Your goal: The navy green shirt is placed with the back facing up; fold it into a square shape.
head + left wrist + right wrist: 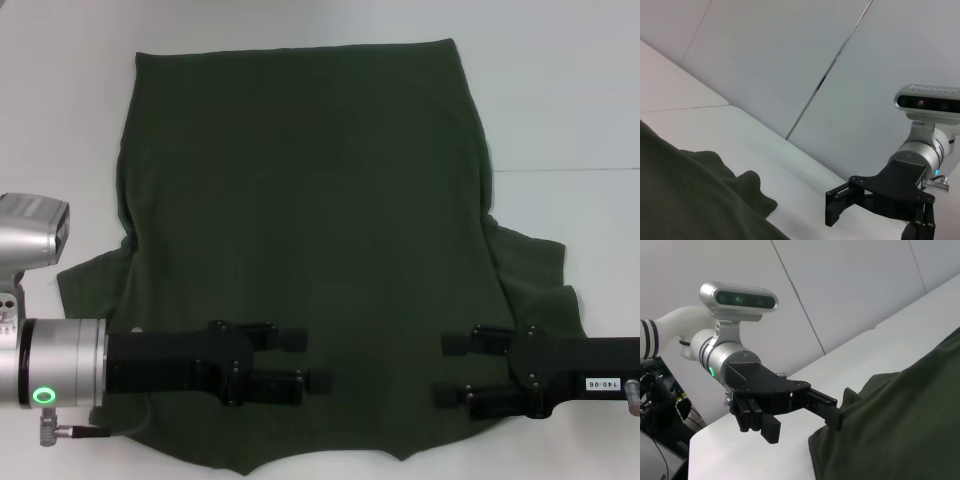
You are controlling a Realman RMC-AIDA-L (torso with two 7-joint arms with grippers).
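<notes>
Both end effectors, left (300, 362) and right (452, 370), hung open above the shirt (310, 200), which lay flat on my white surface (570, 100), fingers pointing inward.

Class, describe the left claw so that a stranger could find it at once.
Start at the navy green shirt spread over the white table. Two black claws hang over its near edge; the left claw, open, extends from the silver arm carrying a glowing green ring.

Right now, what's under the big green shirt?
The navy green shirt lies spread on the white table. Only table shows around it; whatever it covers is hidden. Both open end effectors, left and right, hover above.
</notes>
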